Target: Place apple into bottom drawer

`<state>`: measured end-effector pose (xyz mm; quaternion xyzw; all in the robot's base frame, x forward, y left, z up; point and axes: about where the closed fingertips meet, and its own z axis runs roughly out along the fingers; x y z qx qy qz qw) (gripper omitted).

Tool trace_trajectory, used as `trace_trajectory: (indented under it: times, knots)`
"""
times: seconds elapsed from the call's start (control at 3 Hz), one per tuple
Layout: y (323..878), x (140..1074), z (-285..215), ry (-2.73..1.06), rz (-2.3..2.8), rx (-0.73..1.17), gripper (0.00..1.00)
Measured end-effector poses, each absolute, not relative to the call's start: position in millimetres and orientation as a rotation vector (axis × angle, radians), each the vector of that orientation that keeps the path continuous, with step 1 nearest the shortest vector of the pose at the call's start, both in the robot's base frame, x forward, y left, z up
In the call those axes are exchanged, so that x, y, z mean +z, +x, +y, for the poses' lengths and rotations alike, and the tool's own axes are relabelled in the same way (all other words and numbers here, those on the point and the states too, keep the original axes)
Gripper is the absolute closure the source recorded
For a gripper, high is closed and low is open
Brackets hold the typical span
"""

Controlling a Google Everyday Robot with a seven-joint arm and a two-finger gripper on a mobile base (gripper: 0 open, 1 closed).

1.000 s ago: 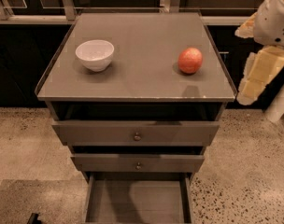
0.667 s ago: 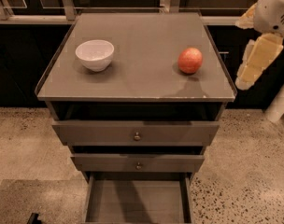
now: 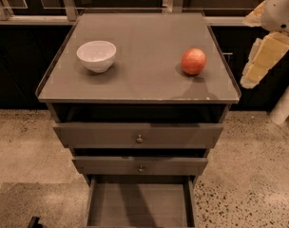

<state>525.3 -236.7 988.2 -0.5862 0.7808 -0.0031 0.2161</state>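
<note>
The apple is red-orange and sits on the right side of the cabinet top. The bottom drawer is pulled out at the lower edge of the view, and the part of its flat floor that shows is bare. My gripper hangs in the air off the cabinet's right edge, to the right of the apple and apart from it, holding nothing.
A white bowl stands on the left of the cabinet top. The two upper drawers with small knobs are slightly pulled out. Speckled floor surrounds the cabinet. A dark counter with a rail runs behind.
My gripper has moved a little beside the cabinet's right edge. The apple, bowl and drawers have not moved.
</note>
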Motion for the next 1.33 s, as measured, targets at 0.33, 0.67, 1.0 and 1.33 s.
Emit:
trace_trajectory:
  times: [0.33,0.67,1.0,1.33]
  knots:
    - [558,982,-238,-1.622,2.101,0.021,0.0]
    - [599,967,-230,-1.628,2.062,0.064,0.0]
    - [634,952,-225,-1.642,2.06,0.064,0.0]
    - [662,934,-222,-1.637,2.077,0.092,0.0]
